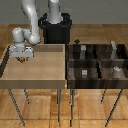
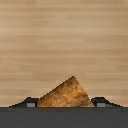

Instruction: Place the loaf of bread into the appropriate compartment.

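I have the gripper low over the pale wooden tray, near its corner at the exterior view's left; the loaf of bread sits right between the jaws, its tan, mottled crust rising to a peak between the two dark fingertips, which are closed in on it from either side, so I read it as held; in the exterior view the loaf is only a small brown speck under the fingers, and I cannot tell whether it touches the tray floor; beneath the jaws I see only bare pale wood; well away from the jaws, toward the exterior view's right, stands the dark brown four-part bin; one section holds a small grey block, another a whitish round item.
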